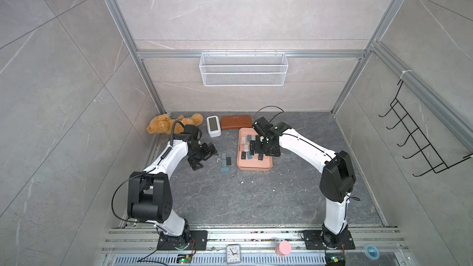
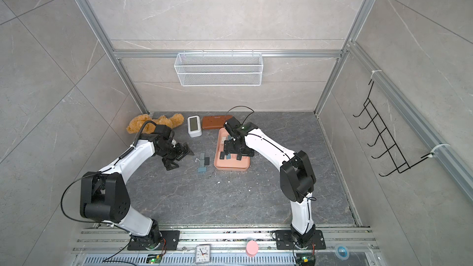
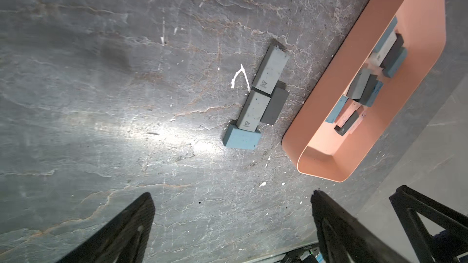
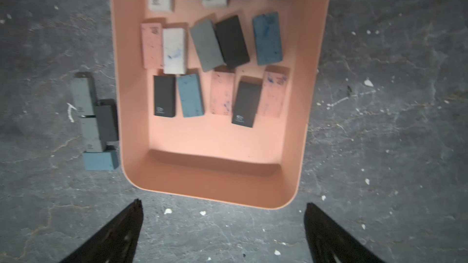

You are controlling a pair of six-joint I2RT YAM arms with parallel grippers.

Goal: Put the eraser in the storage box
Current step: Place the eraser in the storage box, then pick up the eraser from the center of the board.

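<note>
The right hand (image 4: 224,203) and left hand (image 3: 231,194) both gaped empty. The leftover erasers (image 3: 253,112) lay touching beside the storage box (image 3: 329,102), so a grab might drag neighbours

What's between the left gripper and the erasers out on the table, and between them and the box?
Nothing visible: only table with small white crumbs lies between the open left gripper and the four erasers. Toward the box, only its own low wall, which they'd need lifting over.
</note>
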